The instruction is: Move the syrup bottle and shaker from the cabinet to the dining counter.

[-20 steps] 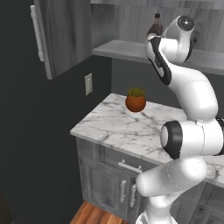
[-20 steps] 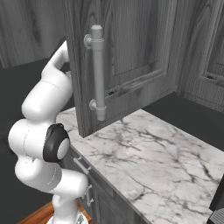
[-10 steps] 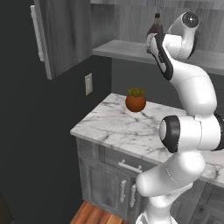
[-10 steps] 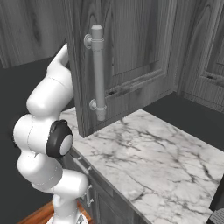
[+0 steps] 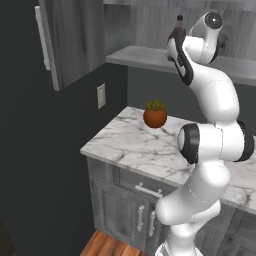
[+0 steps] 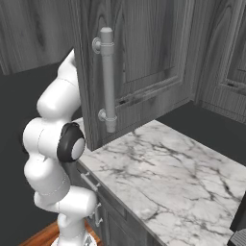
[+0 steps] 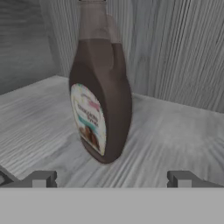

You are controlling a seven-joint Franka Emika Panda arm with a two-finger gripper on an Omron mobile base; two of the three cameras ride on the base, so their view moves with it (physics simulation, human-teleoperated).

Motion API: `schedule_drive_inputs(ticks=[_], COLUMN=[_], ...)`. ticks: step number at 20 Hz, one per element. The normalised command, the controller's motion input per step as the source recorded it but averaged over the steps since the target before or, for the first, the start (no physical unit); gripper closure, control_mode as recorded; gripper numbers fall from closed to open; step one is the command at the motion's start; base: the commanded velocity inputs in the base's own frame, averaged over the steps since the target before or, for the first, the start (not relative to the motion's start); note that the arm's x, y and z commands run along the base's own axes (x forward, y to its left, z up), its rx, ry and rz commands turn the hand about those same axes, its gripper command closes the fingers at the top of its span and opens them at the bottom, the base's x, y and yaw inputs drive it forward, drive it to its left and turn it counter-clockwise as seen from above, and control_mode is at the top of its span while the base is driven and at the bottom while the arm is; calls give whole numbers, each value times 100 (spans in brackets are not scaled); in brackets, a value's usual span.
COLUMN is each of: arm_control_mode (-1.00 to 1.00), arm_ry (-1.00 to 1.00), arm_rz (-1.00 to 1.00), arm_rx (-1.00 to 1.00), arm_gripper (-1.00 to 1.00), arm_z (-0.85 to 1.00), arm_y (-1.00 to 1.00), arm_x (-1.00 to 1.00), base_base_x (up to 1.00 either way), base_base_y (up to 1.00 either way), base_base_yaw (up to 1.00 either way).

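The syrup bottle (image 7: 103,100), dark brown with a white-and-red label, stands upright on the grey shelf (image 7: 175,140) of the cabinet. My gripper (image 7: 111,179) is open just in front of it, one fingertip (image 7: 41,179) on each side and short of the bottle's base, with nothing held. In the left base view the bottle's neck and cap (image 5: 178,27) show above my raised hand at the shelf (image 5: 140,54). The cabinet door (image 5: 70,40) hangs open. The shaker and the dining counter are out of view.
An orange plant pot (image 5: 155,116) sits on the short marble worktop (image 5: 135,147) below the shelf. In the right base view the open door with its silver bar handle (image 6: 108,79) stands right in front of my arm, above the worktop (image 6: 168,173).
The arm has stretched a little higher and further in toward the bottle on the shelf. The jaws have stayed open.
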Motion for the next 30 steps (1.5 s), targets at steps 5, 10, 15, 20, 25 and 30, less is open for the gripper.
schedule_drive_inputs(ticks=[5,10,15,20,25,30], arm_control_mode=[-100,-100,-100,-100,-100,-100], arm_ry=[0,0,0,0,0,2], arm_rz=[8,7,5,4,4,3], arm_rx=[0,0,0,0,0,0], arm_gripper=[-100,-100,-100,-100,-100,-100], arm_z=[0,0,0,0,0,0], arm_y=[-6,-19,-10,0,-2,-6], arm_x=[17,2,7,23,16,8], base_base_x=[0,0,0,0,0,0], base_base_y=[0,0,0,0,0,0], base_base_yaw=[0,0,0,0,0,0])
